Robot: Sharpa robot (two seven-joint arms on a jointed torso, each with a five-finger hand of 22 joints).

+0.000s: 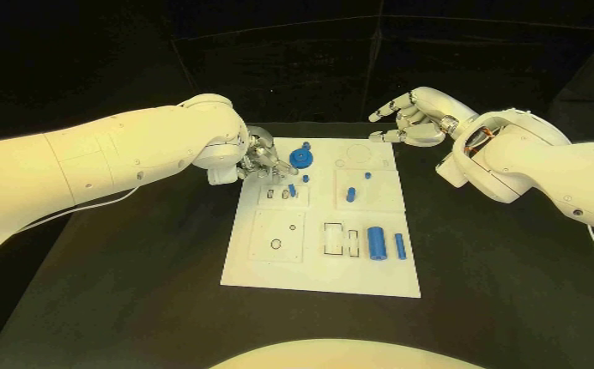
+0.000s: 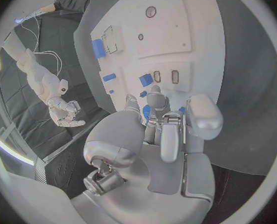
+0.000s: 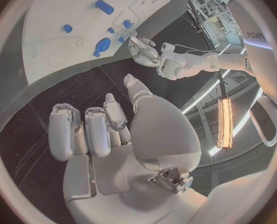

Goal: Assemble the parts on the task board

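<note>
Overhead, we log the task board (image 1: 324, 253) mid-table, blue parts (image 1: 376, 243) on it, the left hand (image 1: 263, 161) at its far-left corner, fingers down above parts, grasp indeterminable. At the left wrist, fingertips (image 2: 154, 90) hover over the board beside a blue part (image 2: 146, 79). At the right wrist, we record the right hand (image 3: 107, 134) off the board, fingers loosely curled, holding nothing.

No readable text, label or number stands on the task board (image 1: 372, 279) or parts.
</note>
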